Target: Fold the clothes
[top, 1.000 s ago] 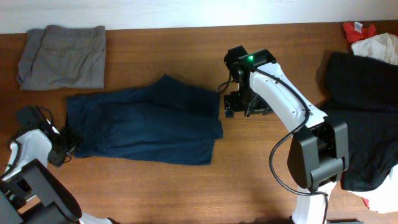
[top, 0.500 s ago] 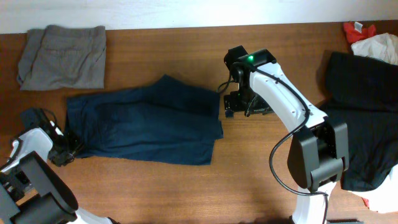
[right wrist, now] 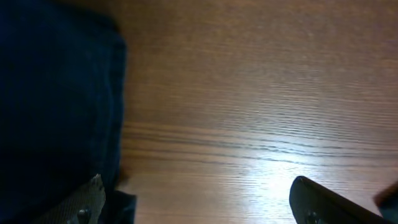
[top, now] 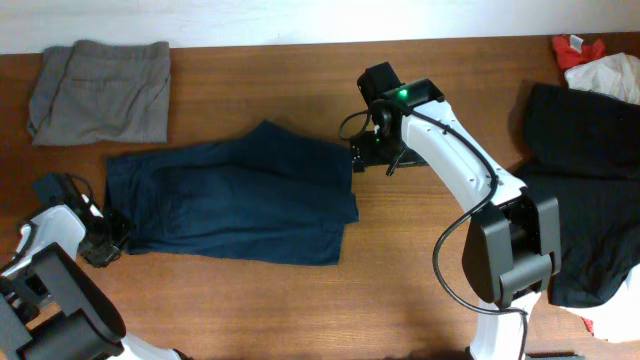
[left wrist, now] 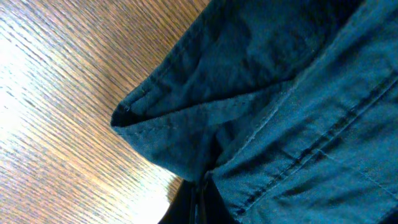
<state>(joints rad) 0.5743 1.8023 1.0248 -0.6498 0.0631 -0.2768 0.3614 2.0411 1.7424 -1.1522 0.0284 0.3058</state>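
Note:
The clothes (top: 235, 195), a dark navy garment, lie spread flat in the middle of the table. My left gripper (top: 100, 240) is at their lower-left corner, low on the table. In the left wrist view its jaws (left wrist: 199, 202) are shut, pinching a folded hem of the clothes (left wrist: 298, 93). My right gripper (top: 362, 158) hovers at the garment's upper-right edge. The right wrist view shows it open (right wrist: 199, 205), one finger (right wrist: 87, 199) over the edge of the clothes (right wrist: 56, 93), the other finger (right wrist: 317, 202) over bare wood.
A grey folded garment (top: 100, 90) lies at the back left. A big black garment (top: 585, 200) covers the right side, with a white cloth (top: 605, 75) and a red item (top: 572, 48) behind it. Brown table (top: 250, 300) wood shows in front.
My left gripper has closed on the garment's lower-left corner. My right gripper has shifted a little left and back, onto the garment's right edge.

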